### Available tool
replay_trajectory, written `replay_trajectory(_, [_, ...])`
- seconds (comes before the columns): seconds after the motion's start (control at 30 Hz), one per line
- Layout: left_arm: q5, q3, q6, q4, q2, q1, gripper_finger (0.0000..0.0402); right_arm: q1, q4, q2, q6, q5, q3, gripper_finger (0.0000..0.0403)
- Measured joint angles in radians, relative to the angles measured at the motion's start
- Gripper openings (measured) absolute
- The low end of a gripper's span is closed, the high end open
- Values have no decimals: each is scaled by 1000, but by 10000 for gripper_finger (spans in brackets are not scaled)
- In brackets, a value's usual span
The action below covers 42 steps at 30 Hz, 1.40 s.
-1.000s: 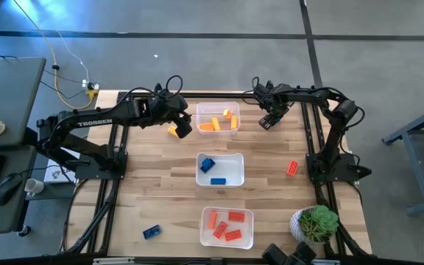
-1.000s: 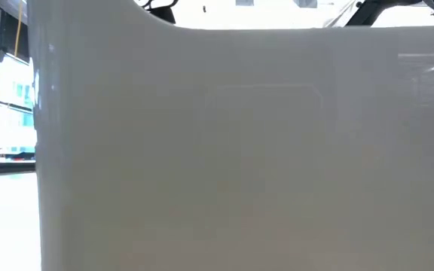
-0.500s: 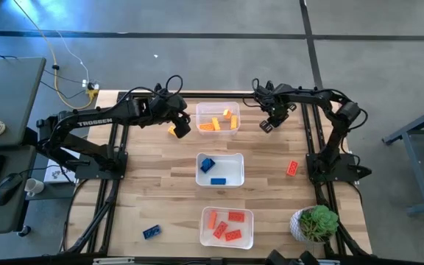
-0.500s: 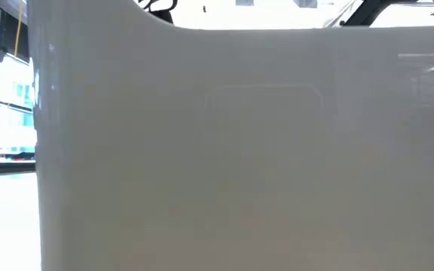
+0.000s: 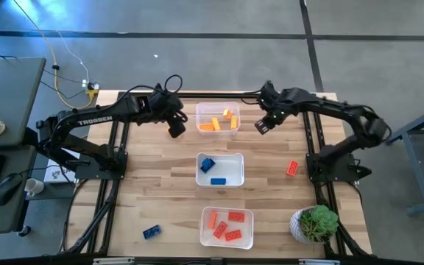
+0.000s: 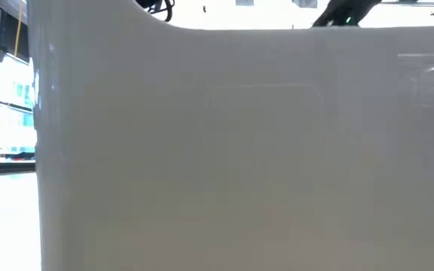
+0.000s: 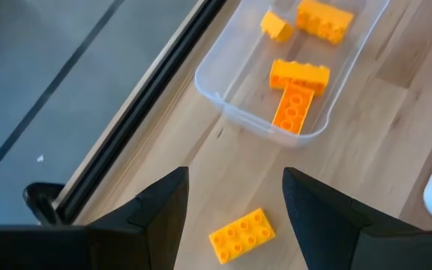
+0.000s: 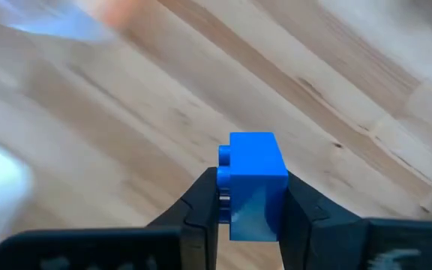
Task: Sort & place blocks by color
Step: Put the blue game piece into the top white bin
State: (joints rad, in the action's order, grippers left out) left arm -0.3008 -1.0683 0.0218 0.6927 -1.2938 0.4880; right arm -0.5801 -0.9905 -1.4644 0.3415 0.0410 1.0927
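Observation:
My right gripper (image 5: 262,125) hangs over the table just right of the far tub (image 5: 218,118) and is shut on a blue block (image 8: 253,184). My left gripper (image 7: 235,180) is open left of that tub, above a yellow-orange block (image 7: 241,234) that lies flat on the table, studs up. Its fingers stand clear of the block. The far tub holds several yellow-orange blocks (image 7: 298,94). The middle tub (image 5: 219,169) holds blue blocks and the near tub (image 5: 227,227) holds red ones. The low view shows mostly a white wall close in front of it. My right gripper pinches the blue block by two opposite sides (image 8: 231,196) between its two fingers (image 8: 300,201). The block's upper part sticks out past the fingertips, with studs (image 8: 224,155) facing sideways. It is lifted clear of the table.
A loose red block (image 5: 292,168) lies on the table at the right and a loose blue block (image 5: 152,232) at the near left. A potted plant (image 5: 315,223) stands at the near right corner. Black frame rails (image 5: 116,140) run along the table's sides.
My right gripper has drifted a little toward the table's left and near edges, while its arm's elbow swung out toward the right edge. My left gripper has shifted slightly left over the loose yellow-orange block, hiding it in the high view.

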Motion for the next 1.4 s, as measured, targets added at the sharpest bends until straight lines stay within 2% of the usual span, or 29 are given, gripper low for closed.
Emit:
replay_trajectory(0.2, [2,0,1,21,0,29,202,82,88,148,94,-52,0,69])
replay_trajectory(0.33, [2,0,0,22,0,37,202,142,189,201,142,-86,0,69])
replay_trajectory(0.57, [2,0,-39,22,0,42,214,275,426,200,119,-180,0,69])
replay_trajectory(0.77, [3,0,-111,22,-2,82,232,367,557,165,100,-181,0,69])
replay_trajectory(0.9, [29,0,-224,22,-11,125,234,411,600,117,81,-181,0,69])
replay_trajectory(1.1, [163,0,-438,23,-43,173,234,456,635,22,108,-183,0,69])
replay_trajectory(1.27, [178,0,-682,26,-96,175,234,486,671,-38,159,-190,0,69])
replay_trajectory(1.4, [185,0,-786,79,-153,168,234,502,680,-78,240,-216,0,69])
